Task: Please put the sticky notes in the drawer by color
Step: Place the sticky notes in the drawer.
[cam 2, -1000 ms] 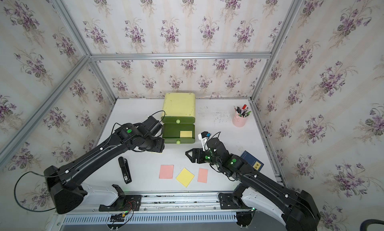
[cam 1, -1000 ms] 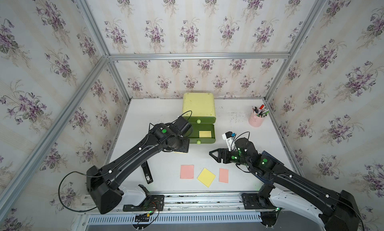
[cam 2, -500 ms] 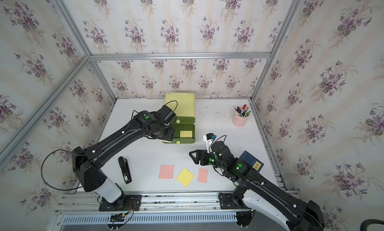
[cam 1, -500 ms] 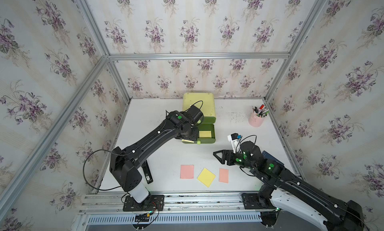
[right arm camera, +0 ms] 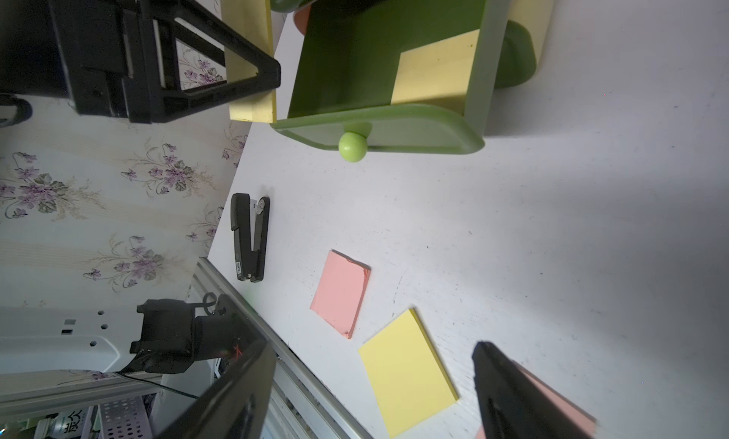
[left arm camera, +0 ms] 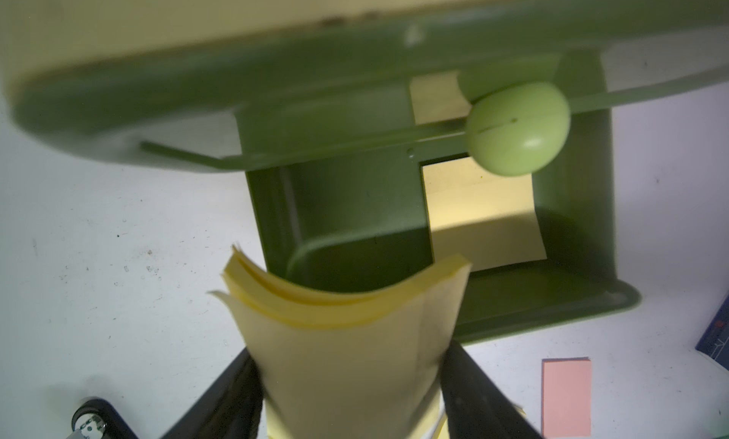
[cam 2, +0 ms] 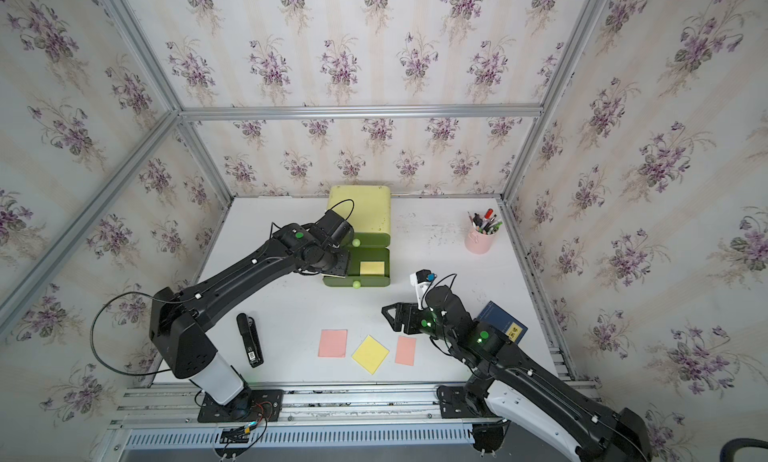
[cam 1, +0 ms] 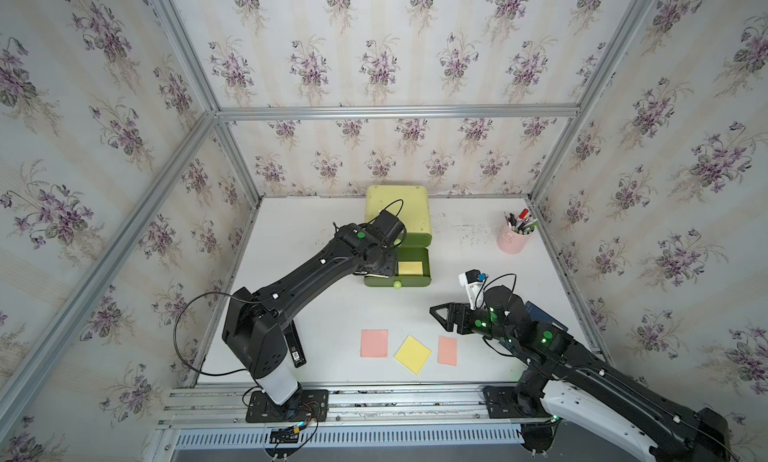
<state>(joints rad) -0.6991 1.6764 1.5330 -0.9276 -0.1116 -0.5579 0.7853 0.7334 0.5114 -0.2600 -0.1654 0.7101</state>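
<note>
The drawer [cam 1: 398, 215] stands at the back of the table with its bottom tray [cam 1: 415, 282] pulled out; one yellow sticky note [cam 1: 410, 268] lies inside it. My left gripper [left arm camera: 351, 378] is part open, gripping a bent yellow pad of sticky notes [left arm camera: 347, 338], held at the tray's left edge [right arm camera: 252, 54]. On the front of the table lie a pink note [cam 1: 374, 343], a yellow note [cam 1: 412, 354] and a second pink note [cam 1: 447, 350]. My right gripper [cam 1: 442, 316] hovers open above and to the right of them, holding nothing [right arm camera: 371, 393].
A black stapler [cam 2: 249, 339] lies at the front left. A pink pen cup [cam 1: 513, 240] stands at the back right. A dark blue booklet [cam 2: 503, 325] lies under my right arm. The green knob [left arm camera: 516, 127] of the drawer above juts out over the open tray.
My left arm has carried the yellow pad to the open tray. My right gripper has drifted slightly right and nearer.
</note>
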